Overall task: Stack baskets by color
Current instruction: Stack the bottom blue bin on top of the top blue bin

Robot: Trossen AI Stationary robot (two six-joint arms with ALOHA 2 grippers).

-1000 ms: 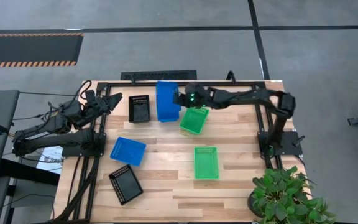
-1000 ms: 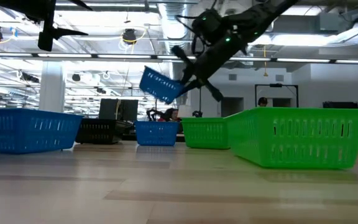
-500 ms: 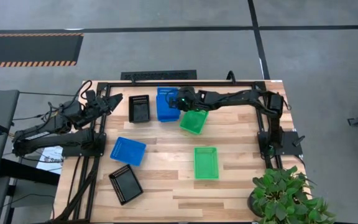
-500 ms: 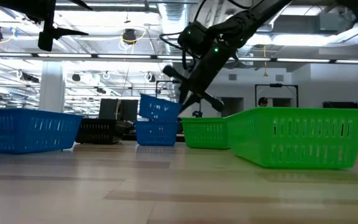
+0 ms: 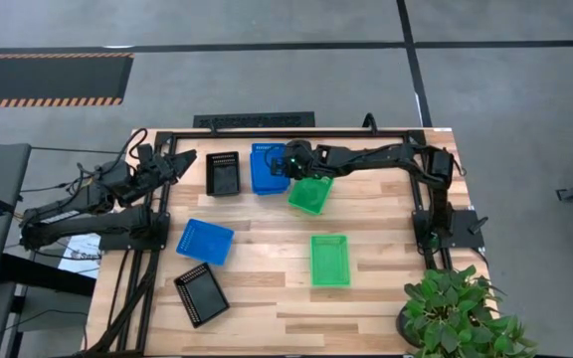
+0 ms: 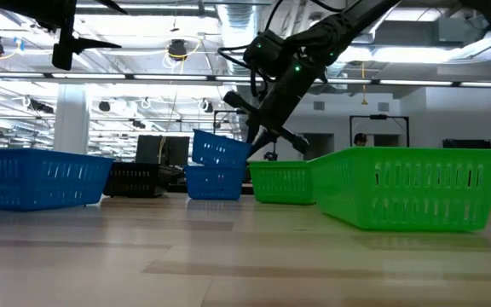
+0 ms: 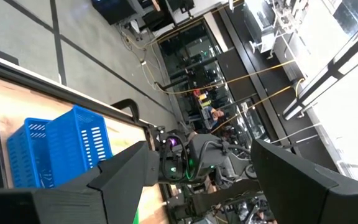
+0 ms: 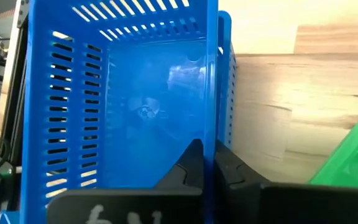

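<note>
- The right tool was at about twelve o'clock on the table, its fingers pinching the side wall of a blue basket.
- In the right wrist view, the two dark fingers were pressed together on that wall, one inside and one outside.
- That held basket sat tilted in a second blue basket below it.
- A green basket lay just beside the blue pair, toward three o'clock; another green basket was near the centre, toward five o'clock.
- A black basket stood at eleven o'clock, beside the blue pair.
- A third blue basket lay at nine o'clock, and a black basket at seven o'clock.
- The left tool hung off the table's edge at ten o'clock, fingers spread, gripping nothing.
</note>
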